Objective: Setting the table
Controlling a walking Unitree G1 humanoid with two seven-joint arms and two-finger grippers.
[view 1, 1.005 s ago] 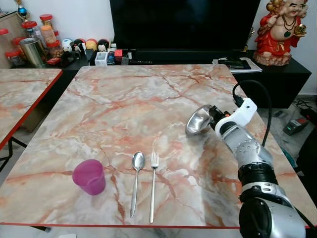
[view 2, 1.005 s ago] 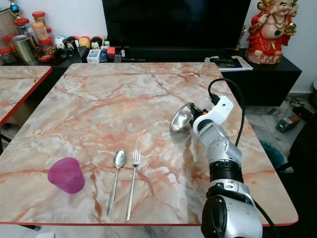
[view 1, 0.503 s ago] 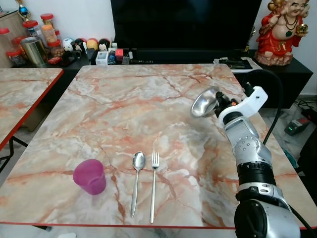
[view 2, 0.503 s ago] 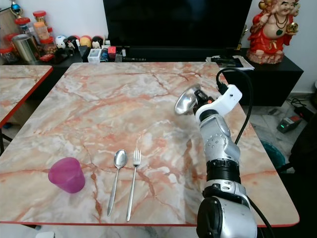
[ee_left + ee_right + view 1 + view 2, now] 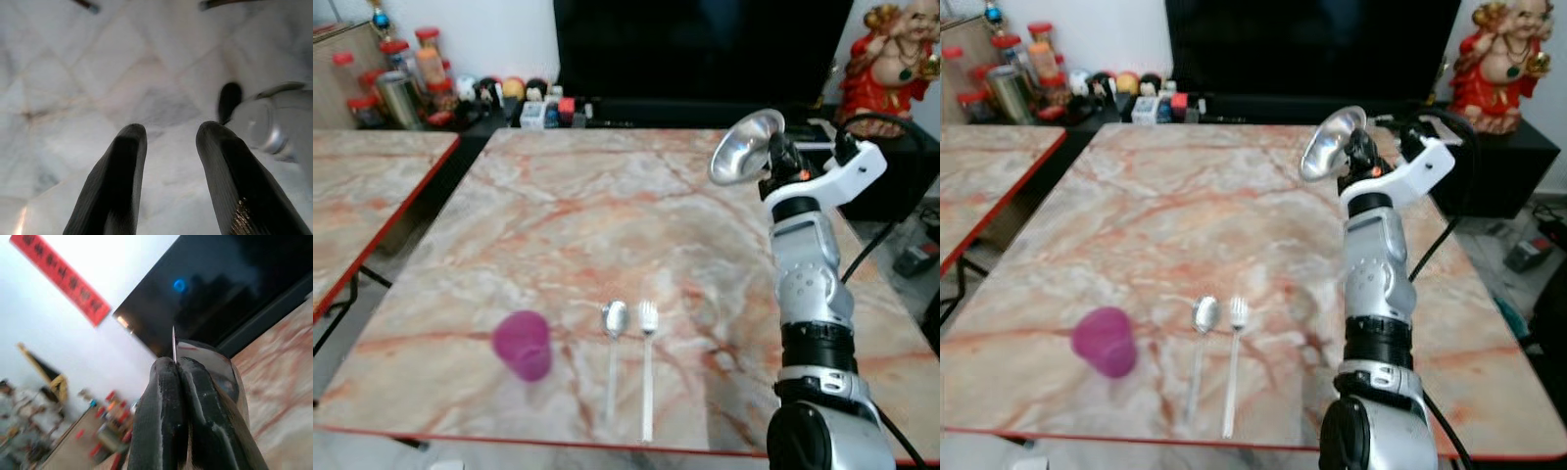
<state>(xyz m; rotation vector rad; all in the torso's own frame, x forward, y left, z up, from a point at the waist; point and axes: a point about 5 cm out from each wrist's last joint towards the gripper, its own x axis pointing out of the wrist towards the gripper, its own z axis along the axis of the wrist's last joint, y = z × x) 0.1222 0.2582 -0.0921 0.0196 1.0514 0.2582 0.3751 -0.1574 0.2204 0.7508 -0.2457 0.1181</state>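
Steel bowl (image 5: 744, 147) hangs tilted above the marble table (image 5: 558, 225), its rim pinched by the right gripper (image 5: 773, 162); left gripper (image 5: 168, 142) fingers stand apart, holding nothing.

There is one pink cup (image 5: 522, 345) on the big marble table (image 5: 558, 225). There is one spoon (image 5: 613, 348) and one fork (image 5: 647, 357), side by side. There is one shiny metal bowl (image 5: 744, 147), held up in the air by the right gripper (image 5: 775, 155). That makes four table things in all. There are two marble tables: the big one, and a second table (image 5: 357, 196) to its left. There is one big black screen (image 5: 700, 49) at the back. There is one red and gold statue (image 5: 893, 61) near the screen. Some jars with red lids (image 5: 406, 69) stand at the far left, but they are too blurry to count
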